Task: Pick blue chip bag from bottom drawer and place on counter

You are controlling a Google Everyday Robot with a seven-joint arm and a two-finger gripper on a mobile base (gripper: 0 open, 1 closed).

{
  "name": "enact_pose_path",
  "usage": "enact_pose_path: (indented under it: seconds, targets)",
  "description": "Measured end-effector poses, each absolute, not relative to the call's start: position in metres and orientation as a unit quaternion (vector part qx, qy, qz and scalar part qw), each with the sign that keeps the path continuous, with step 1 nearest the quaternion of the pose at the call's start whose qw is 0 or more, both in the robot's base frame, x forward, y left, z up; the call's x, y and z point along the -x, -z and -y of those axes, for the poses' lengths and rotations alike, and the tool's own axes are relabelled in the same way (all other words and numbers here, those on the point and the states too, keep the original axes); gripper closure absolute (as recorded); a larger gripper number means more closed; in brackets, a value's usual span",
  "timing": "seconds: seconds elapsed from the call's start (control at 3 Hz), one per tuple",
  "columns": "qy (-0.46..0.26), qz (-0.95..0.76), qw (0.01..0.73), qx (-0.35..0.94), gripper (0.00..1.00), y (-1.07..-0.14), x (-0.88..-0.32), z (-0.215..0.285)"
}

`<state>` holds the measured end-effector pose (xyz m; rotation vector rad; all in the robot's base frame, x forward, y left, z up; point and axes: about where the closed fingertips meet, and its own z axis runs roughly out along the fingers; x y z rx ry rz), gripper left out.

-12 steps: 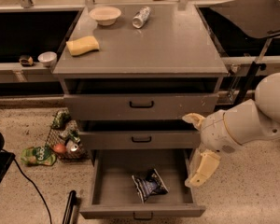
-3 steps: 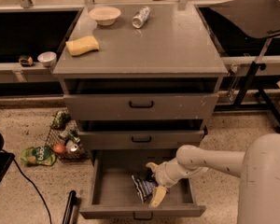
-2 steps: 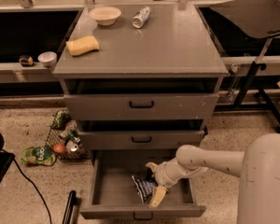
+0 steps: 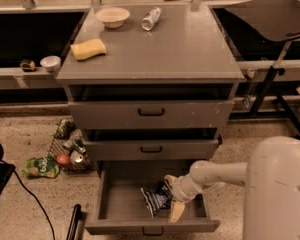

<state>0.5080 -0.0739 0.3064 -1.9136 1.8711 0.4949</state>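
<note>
The blue chip bag lies crumpled on the floor of the open bottom drawer, right of its middle. My gripper reaches into the drawer from the right on a white arm and sits at the bag's right end. One finger points toward the drawer front, the other lies behind the bag, and the jaws stand apart with the bag's edge between them. The counter is the grey cabinet top above.
On the counter stand a cream bowl, a lying can and a yellow sponge. The two upper drawers stand slightly ajar. A wire basket and a green pouch lie on the floor at left.
Four seconds ago the gripper hung right of the cabinet, outside the drawer; it has since dropped into the bottom drawer beside the bag. Over the last second only the arm and gripper have shifted slightly.
</note>
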Motion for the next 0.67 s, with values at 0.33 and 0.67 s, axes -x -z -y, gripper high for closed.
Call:
enact_pose_path:
  seconds: [0.33, 0.67]
  targets:
    - [-0.152, -0.669, 0.198, 0.700, 0.00, -0.277, -0.529, 0.098]
    - [-0.152, -0.657, 0.202, 0.711, 0.00, -0.254, -0.551, 0.109]
